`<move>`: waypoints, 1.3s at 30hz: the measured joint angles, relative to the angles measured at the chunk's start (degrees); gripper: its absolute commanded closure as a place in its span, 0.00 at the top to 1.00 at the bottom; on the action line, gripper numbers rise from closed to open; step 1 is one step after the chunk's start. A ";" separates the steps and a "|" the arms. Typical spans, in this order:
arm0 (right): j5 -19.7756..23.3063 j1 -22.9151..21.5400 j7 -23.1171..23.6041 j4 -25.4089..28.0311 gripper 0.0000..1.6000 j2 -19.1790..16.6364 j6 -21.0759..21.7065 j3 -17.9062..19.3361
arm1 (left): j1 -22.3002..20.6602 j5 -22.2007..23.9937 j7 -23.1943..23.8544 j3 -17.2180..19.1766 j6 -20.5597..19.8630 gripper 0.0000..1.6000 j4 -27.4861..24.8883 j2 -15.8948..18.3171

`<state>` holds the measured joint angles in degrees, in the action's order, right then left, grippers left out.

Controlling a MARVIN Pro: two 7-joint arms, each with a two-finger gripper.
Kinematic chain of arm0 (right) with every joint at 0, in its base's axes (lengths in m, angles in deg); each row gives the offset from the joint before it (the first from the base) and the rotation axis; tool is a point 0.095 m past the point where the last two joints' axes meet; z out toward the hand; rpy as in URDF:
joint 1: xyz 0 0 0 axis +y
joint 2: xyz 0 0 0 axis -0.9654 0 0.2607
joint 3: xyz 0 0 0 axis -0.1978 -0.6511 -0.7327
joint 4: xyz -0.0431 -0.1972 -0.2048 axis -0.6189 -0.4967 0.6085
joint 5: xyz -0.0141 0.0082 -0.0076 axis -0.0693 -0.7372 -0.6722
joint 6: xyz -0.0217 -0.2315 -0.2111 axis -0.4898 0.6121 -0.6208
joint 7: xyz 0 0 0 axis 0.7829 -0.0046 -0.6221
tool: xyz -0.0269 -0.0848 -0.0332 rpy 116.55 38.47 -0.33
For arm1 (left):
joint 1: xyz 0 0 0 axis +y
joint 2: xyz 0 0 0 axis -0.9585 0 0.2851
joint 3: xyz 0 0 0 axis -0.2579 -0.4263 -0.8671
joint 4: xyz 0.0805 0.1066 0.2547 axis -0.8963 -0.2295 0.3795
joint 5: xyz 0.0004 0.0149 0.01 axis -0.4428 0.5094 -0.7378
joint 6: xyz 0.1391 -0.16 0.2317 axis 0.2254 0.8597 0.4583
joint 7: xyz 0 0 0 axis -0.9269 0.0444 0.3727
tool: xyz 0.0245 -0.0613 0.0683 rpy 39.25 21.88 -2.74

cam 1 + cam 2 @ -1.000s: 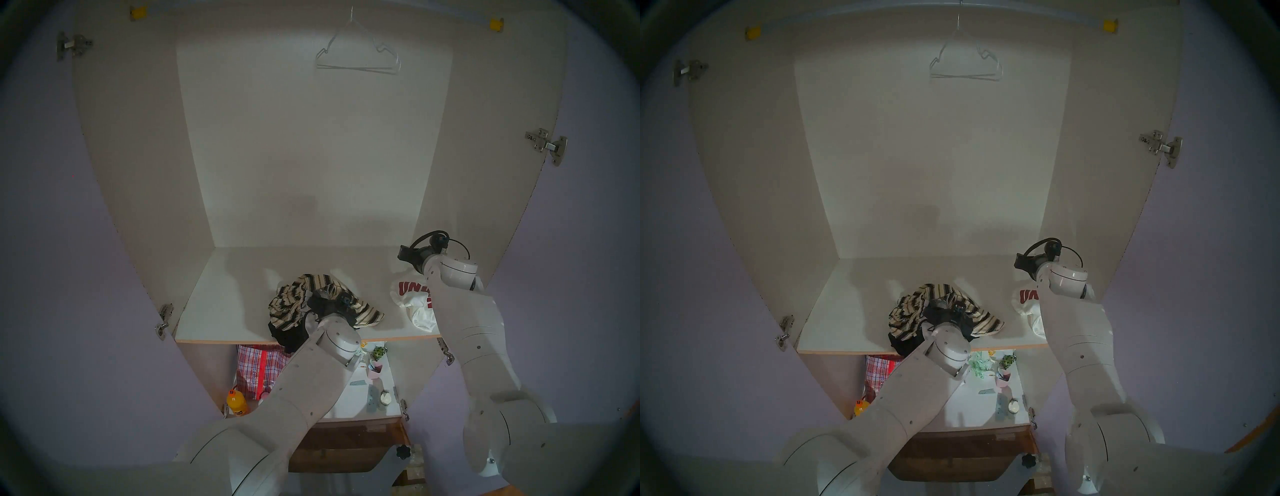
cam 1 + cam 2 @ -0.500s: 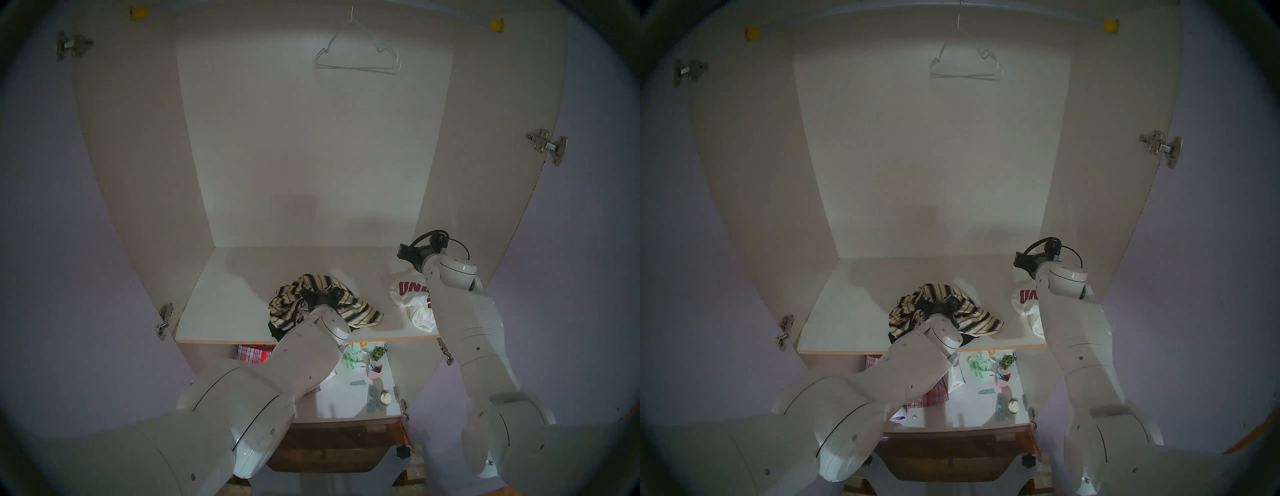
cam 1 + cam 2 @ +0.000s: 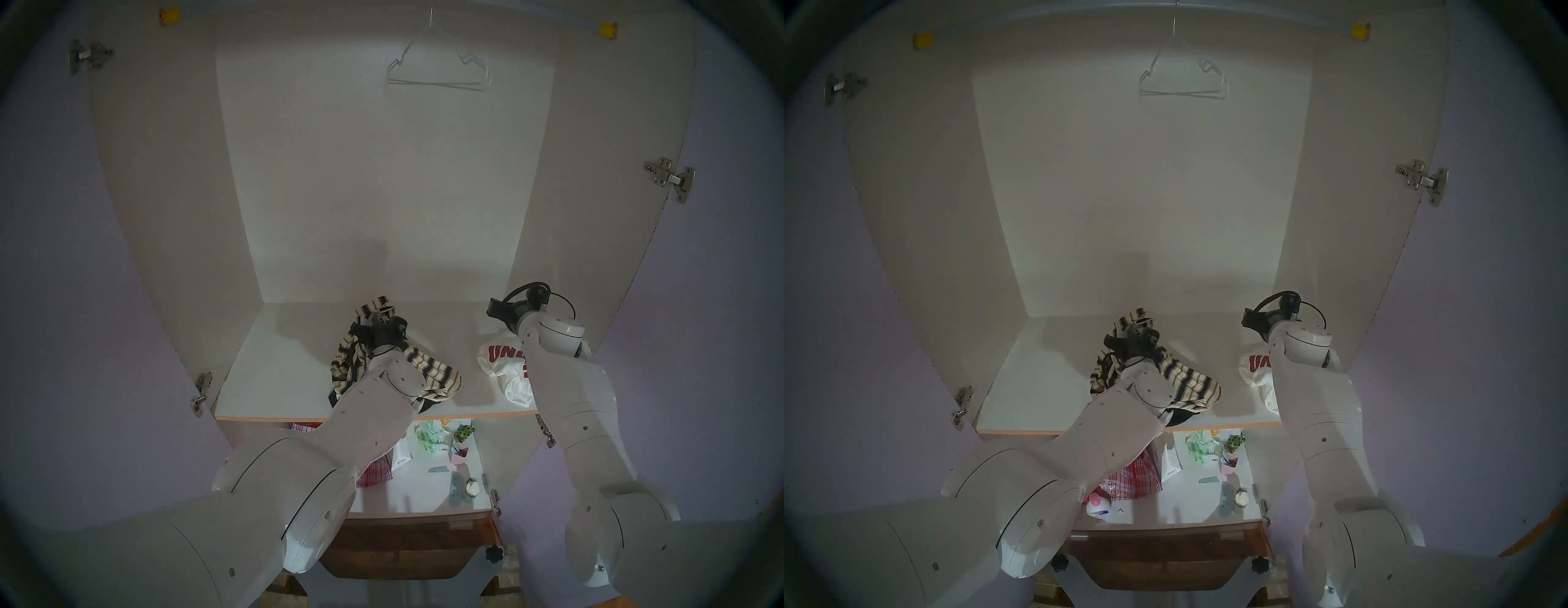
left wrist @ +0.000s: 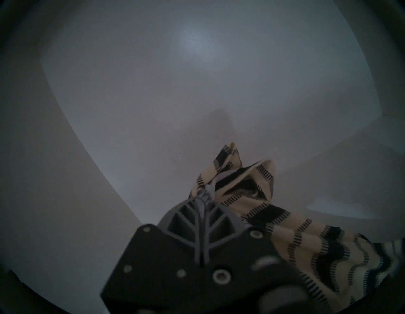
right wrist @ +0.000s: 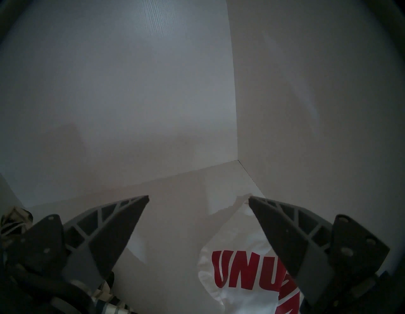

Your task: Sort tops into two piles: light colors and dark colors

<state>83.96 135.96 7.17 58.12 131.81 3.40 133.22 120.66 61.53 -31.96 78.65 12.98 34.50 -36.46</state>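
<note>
Two claws: left claw [image 4: 205,197] pinching striped top [image 4: 285,232]; right claw [image 5: 198,200] spread above "UNU" top [image 5: 247,285].

head pair overlooking shelf [image 3: 271,373], wrists close

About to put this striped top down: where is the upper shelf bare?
Bare: the white shelf board from its left wall to the cream-and-black striped top held by the left tool, and the strip between that top and the white top with red letters. Crowded: the right corner, under the open right tool.
</note>
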 measured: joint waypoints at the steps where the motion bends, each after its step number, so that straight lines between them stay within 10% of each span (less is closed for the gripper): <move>1: -0.01 0.01 0.00 0.00 1.00 0.00 -0.02 0.03 | 0.30 -0.05 -0.05 -0.03 0.19 0.00 -0.64 0.69; 22: -0.23 0.03 0.12 0.01 1.00 0.18 -0.12 0.25 | 2.64 0.28 -9.18 6.99 1.27 0.00 -19.57 14.22; 32: -0.34 0.04 0.15 0.02 1.00 0.28 -0.18 0.35 | 2.59 1.65 9.94 1.16 -9.20 0.00 -20.25 16.31; 39: -0.42 0.07 0.19 0.06 1.00 0.31 -0.24 0.42 | -2.05 0.27 14.29 -3.13 -15.03 0.00 -7.82 15.67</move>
<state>83.55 136.03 7.36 58.18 132.12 3.16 133.65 118.61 61.80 -17.68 75.51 -2.05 26.67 -20.79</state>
